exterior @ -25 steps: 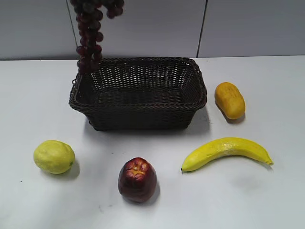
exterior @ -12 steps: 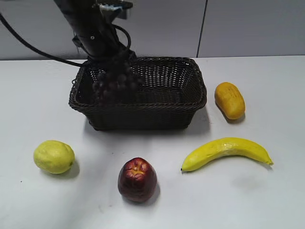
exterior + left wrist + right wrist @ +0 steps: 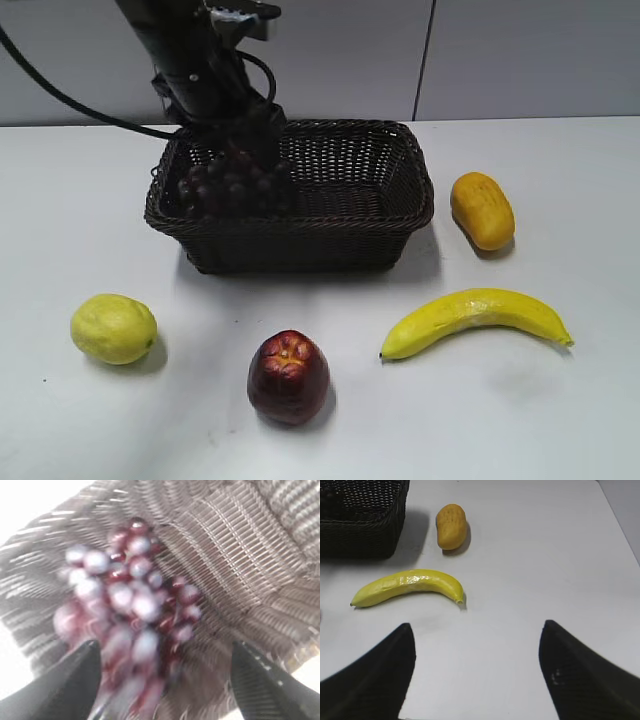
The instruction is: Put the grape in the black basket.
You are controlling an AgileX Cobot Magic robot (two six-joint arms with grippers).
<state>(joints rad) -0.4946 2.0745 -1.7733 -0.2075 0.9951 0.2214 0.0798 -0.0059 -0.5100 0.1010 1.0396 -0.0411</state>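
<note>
Grape (image 3: 132, 605) between spread fingers of left gripper (image 3: 165, 680), lying in left end of black basket (image 3: 400, 170). Right gripper (image 3: 477, 672) spread, empty, over white table (image 3: 560, 400). Grey wall upper frame.

Lemon (image 3: 113, 328), apple (image 3: 289, 377), banana (image 3: 475, 318) (papaya (image 3: 481, 209) behind)

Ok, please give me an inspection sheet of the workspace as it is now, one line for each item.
Surface: white table, no spills seen.
Job's things: grape lies in the left part of the black basket.
Clutter: lemon, apple, banana and orange fruit lie outside the basket.
Grippers: left gripper above the grape, jaws spread; right gripper open above bare table.
Cables: black cable runs from the left arm.
Surroundings: grey panelled wall.
</note>
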